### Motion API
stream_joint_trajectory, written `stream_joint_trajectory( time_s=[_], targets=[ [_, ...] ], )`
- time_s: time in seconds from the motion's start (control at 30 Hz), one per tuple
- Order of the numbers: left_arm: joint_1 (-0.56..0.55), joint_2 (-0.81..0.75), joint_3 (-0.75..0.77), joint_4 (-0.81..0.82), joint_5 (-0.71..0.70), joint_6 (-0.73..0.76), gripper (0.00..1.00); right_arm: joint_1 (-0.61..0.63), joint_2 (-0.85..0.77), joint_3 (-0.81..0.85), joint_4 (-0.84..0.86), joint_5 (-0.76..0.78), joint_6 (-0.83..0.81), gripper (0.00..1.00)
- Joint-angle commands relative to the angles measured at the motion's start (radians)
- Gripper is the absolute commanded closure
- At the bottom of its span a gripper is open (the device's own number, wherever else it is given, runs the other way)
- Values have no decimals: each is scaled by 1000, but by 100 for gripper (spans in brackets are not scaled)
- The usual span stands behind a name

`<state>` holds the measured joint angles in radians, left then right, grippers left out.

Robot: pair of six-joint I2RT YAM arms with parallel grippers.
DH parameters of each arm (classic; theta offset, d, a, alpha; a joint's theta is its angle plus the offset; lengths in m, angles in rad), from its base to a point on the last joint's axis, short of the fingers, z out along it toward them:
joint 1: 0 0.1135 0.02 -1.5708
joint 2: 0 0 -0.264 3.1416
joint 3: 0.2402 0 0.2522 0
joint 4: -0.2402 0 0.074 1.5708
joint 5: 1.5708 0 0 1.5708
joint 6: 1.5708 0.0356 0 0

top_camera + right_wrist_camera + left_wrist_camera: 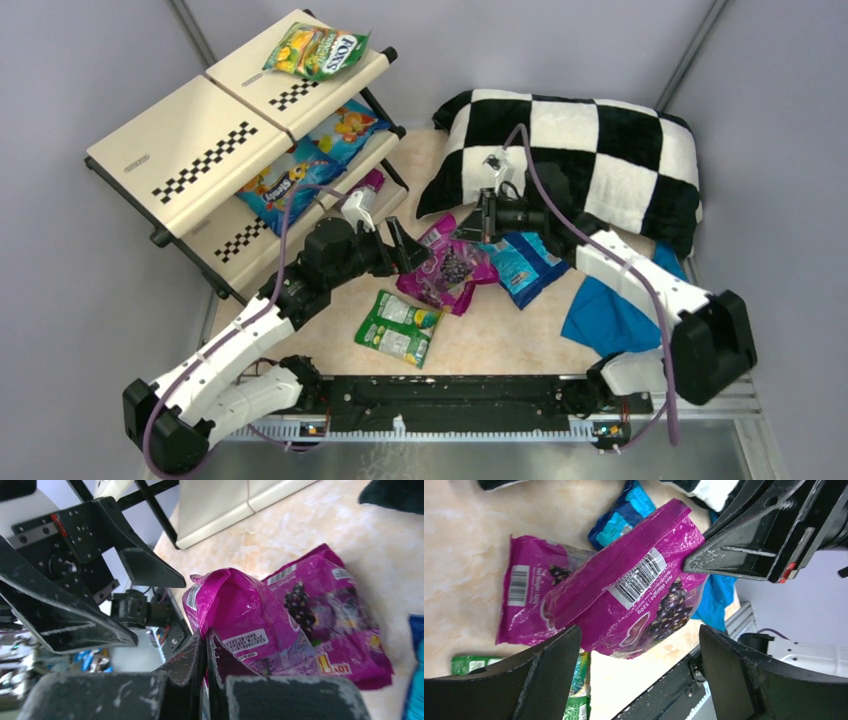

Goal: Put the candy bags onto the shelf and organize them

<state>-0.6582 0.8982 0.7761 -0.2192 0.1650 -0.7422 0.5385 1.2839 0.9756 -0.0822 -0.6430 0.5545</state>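
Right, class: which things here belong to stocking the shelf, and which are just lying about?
Job: shelf, FOX'S bag, shelved blue bags, magenta bag in the shut right claw, second magenta bag, green bag, loose blue bag, open left claw.
Lying about: pillow, blue cloth.

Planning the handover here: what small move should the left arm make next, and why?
Probably close the left pincer on the raised magenta bag: its open jaws appear to straddle the bag's free end, while the right pincer pinches the other end.
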Motion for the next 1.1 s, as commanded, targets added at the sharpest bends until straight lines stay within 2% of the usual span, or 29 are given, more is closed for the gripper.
stream_joint_trajectory(
  time_s=[0.0,0.1,0.27,0.37,0.53,0.67,0.7,0.73,0.83,0.93,1.0,1.07],
  targets=[
    [0,16,8,-51,-69,10,7,-5,130,147,96,-210,57,100],
    [-1,34,-19,-37,-87,-5,10,-5,231,232,-68,-209,-29,100],
    [-1,84,-32,-82,-184,40,10,-5,361,335,-225,-168,-156,100],
    [-1,125,-70,-23,-136,47,10,-4,436,402,-291,-157,-225,100],
    [-3,169,-116,25,-130,76,25,-5,567,539,-426,-105,-314,98],
    [-3,152,-158,38,-156,86,29,-5,578,578,-443,-3,-294,73],
    [-3,148,-164,39,-156,87,29,-6,567,584,-450,57,-277,64],
    [-3,145,-169,43,-156,92,29,-5,553,590,-458,114,-263,51],
    [-2,138,-177,49,-193,98,29,-5,483,585,-505,265,-245,30],
    [-2,124,-187,56,-189,92,28,-8,350,501,-519,394,-230,10],
    [-2,111,-198,58,-200,88,28,-20,256,413,-493,421,-195,2],
    [-1,94,-207,55,-218,81,27,-67,164,302,-429,342,-129,1]
  ],
)
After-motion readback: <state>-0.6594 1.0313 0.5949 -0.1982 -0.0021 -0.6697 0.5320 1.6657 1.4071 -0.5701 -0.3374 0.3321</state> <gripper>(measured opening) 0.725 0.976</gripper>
